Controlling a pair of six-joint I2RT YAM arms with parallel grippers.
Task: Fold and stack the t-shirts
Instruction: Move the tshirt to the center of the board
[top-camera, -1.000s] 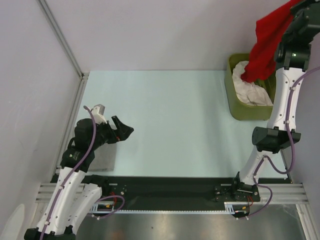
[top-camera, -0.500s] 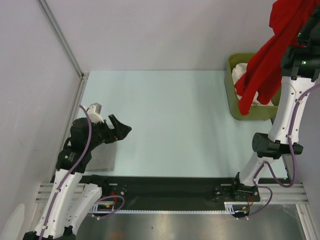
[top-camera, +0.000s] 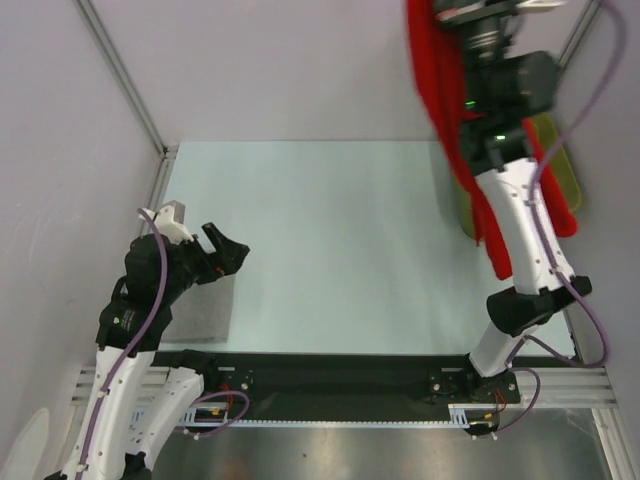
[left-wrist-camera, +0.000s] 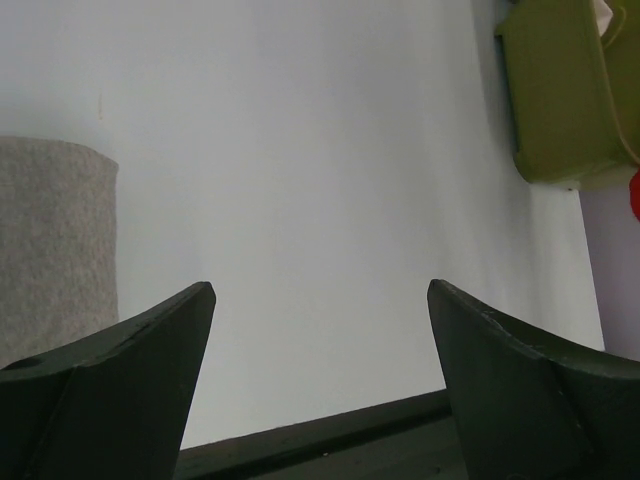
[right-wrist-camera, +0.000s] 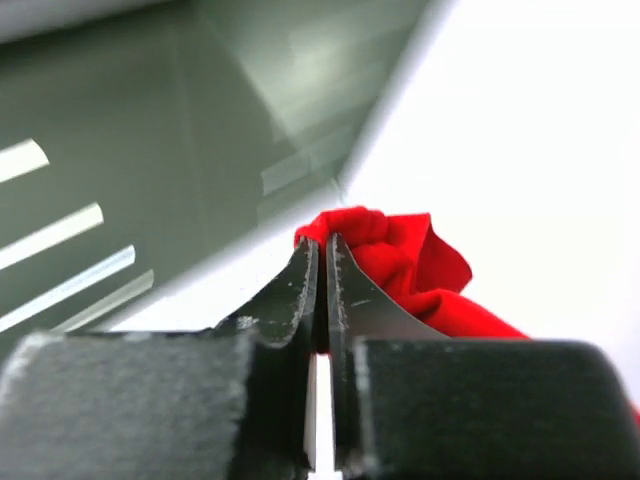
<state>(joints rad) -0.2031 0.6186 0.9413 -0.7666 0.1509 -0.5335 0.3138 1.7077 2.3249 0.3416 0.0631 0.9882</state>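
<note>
My right gripper (right-wrist-camera: 322, 245) is shut on a bunched edge of the red t-shirt (right-wrist-camera: 400, 260) and holds it high. In the top view the red t-shirt (top-camera: 440, 90) hangs in a long drape from the top edge down past the right arm, in front of the olive-green tub (top-camera: 562, 150). The white t-shirts are hidden there; a white scrap (left-wrist-camera: 604, 10) shows in the tub (left-wrist-camera: 555, 90) in the left wrist view. My left gripper (top-camera: 226, 250) is open and empty over the table's left side, seen also in its wrist view (left-wrist-camera: 318, 285).
A grey rectangular pad (top-camera: 205, 310) lies at the near left under the left arm, and shows in the left wrist view (left-wrist-camera: 55, 240). The tub stands at the far right by the wall. Pale walls enclose the light table (top-camera: 340, 240) at left and back.
The right arm has lifted the red t-shirt out of the tub and swung it up and to the left. The left arm has shifted slightly left, its gripper still open.
</note>
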